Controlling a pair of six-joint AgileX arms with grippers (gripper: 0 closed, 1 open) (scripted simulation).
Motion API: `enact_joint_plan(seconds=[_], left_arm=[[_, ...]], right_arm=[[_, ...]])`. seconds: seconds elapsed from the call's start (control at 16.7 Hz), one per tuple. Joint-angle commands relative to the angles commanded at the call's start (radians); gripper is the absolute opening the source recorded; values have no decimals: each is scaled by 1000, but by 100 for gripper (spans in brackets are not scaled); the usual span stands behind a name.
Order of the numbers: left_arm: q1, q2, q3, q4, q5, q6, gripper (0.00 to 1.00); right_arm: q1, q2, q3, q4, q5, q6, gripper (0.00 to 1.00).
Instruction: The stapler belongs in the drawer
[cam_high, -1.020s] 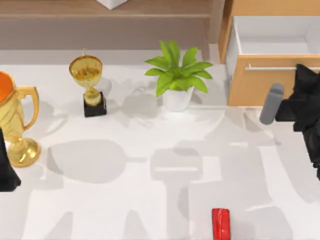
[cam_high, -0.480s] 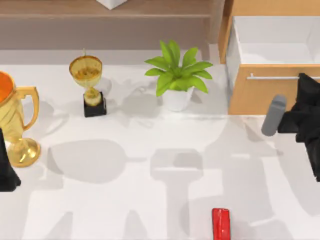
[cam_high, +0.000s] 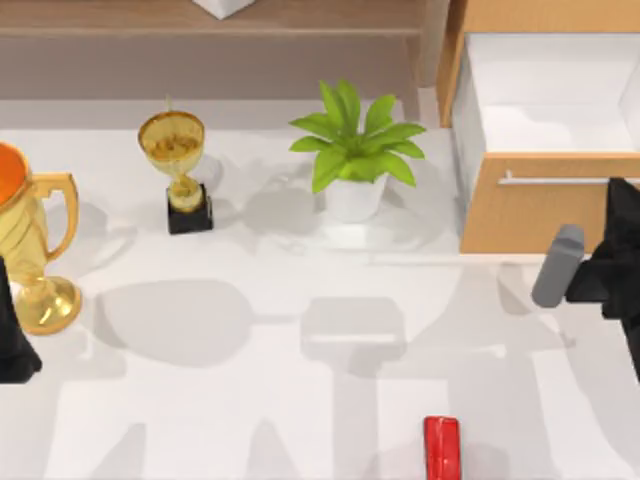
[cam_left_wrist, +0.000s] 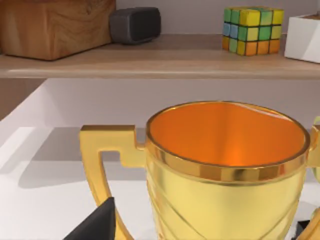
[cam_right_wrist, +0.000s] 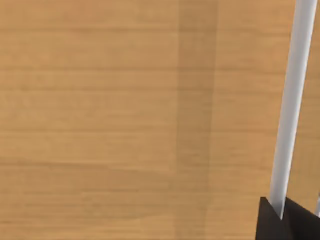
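1. The small glossy red bar-shaped stapler (cam_high: 441, 447) lies at the counter's (cam_high: 300, 400) near edge.
2. The right tool (cam_right_wrist: 286, 217) grips the thin silver bar handle (cam_right_wrist: 290, 107).
3. The light tan wooden drawer (cam_high: 545, 205) stands open; overpulling risks a slipped grip.

— Where's the stapler (cam_high: 441, 447)?
— On the tabletop (cam_high: 250, 400), at the near edge, right of centre, well apart from the drawer (cam_high: 545, 150) at the far right.
— And the plant (cam_high: 354, 150)?
— Left of the drawer; the small trophy (cam_high: 178, 170) stands farther left.
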Motion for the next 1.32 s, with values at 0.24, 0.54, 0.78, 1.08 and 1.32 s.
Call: enact_joint_plan(seconds=[0.24, 0.54, 0.78, 1.08, 1.32], left_arm=[[0, 0, 0, 0, 0, 0, 100], [0, 0, 0, 0, 0, 0, 100], [0, 0, 0, 0, 0, 0, 100], [0, 0, 0, 0, 0, 0, 100], [0, 0, 0, 0, 0, 0, 100]], right_arm=[[0, 0, 0, 0, 0, 0, 23], [0, 0, 0, 0, 0, 0, 60], [0, 0, 0, 0, 0, 0, 90], [0, 0, 0, 0, 0, 0, 100], [0, 0, 0, 0, 0, 0, 100]])
